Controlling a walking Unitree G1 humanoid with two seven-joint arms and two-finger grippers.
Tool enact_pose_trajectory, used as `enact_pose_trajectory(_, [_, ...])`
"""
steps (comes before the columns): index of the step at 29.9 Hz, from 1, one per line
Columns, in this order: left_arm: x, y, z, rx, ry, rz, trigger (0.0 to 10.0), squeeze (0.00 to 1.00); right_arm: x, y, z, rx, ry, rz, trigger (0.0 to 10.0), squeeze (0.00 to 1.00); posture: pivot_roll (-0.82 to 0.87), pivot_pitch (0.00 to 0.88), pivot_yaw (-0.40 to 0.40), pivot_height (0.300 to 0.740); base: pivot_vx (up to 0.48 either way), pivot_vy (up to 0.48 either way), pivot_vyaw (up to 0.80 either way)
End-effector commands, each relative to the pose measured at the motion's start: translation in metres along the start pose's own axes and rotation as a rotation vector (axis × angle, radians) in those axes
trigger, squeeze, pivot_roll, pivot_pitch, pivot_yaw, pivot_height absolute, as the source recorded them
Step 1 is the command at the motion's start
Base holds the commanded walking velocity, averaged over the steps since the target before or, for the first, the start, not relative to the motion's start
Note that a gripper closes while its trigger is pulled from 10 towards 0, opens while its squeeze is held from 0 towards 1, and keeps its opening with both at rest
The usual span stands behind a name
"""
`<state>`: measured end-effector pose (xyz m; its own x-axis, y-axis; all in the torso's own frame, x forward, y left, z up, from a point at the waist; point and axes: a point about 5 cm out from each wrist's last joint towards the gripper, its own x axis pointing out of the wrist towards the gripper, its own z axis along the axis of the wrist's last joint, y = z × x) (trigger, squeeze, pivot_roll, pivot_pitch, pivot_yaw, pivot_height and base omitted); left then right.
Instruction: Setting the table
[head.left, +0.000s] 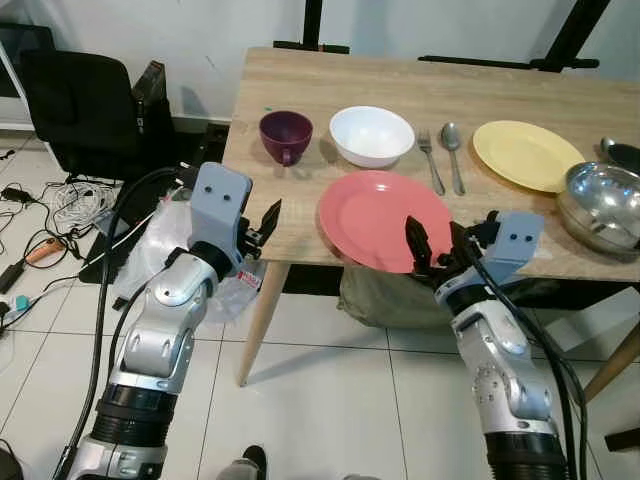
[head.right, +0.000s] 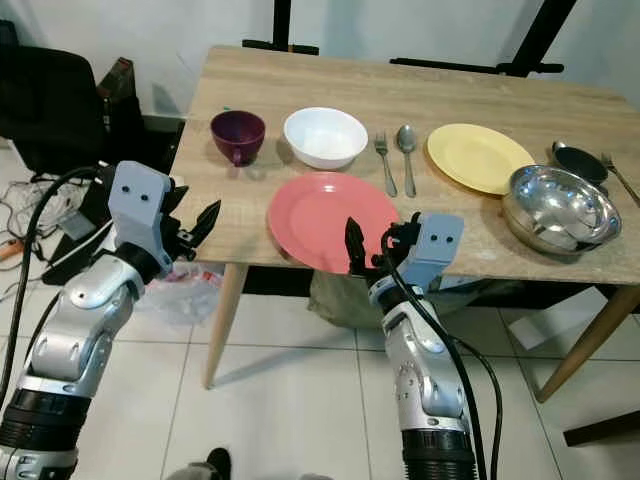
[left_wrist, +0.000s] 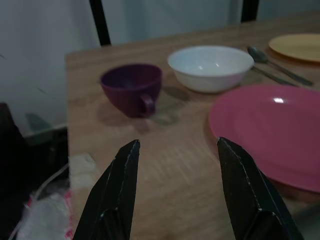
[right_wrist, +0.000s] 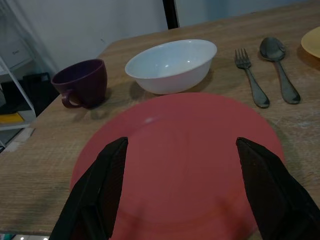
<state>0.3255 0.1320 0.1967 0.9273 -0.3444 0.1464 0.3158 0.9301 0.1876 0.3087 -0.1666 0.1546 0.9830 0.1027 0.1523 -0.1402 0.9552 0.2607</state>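
A pink plate (head.left: 378, 217) lies at the near edge of the wooden table (head.left: 330, 90), slightly overhanging it. Behind it stand a white bowl (head.left: 371, 135) and a purple cup (head.left: 286, 135). A fork (head.left: 430, 158) and spoon (head.left: 453, 150) lie to the right, then a yellow plate (head.left: 525, 153). My right gripper (head.left: 438, 246) is open at the pink plate's near rim (right_wrist: 180, 165), fingers either side. My left gripper (head.left: 262, 226) hangs open at the table's near left edge, pointing toward the cup (left_wrist: 132, 89), holding nothing.
A steel bowl (head.left: 603, 204) sits at the table's right edge, with a dark dish (head.right: 580, 160) and cutlery behind it. A black chair (head.left: 85, 105) and loose cables (head.left: 75, 200) lie on the tiled floor at left. A sack (head.left: 385, 298) sits under the table.
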Motion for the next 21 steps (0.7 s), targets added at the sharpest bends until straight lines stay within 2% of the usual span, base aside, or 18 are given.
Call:
enact_pose_trajectory(1, [0.002,0.007,0.002,0.034,-0.021,0.053,10.0,0.00,-0.001,0.001,0.000,-0.004,-0.008,-0.003,10.0,0.06,-0.12,0.046,-0.010,0.740,0.431,0.000,0.00])
enact_pose_trajectory(8, [0.003,0.007,0.003,0.045,-0.033,0.063,10.0,0.00,-0.002,0.000,0.000,-0.006,-0.012,-0.009,10.0,0.06,-0.12,0.047,-0.009,0.740,0.466,0.000,0.00])
enact_pose_trajectory(21, [0.003,-0.005,0.008,0.085,-0.073,-0.012,10.0,0.00,-0.004,-0.002,-0.002,-0.011,-0.010,-0.024,10.0,0.06,-0.12,0.051,-0.006,0.740,0.480,0.000,0.00])
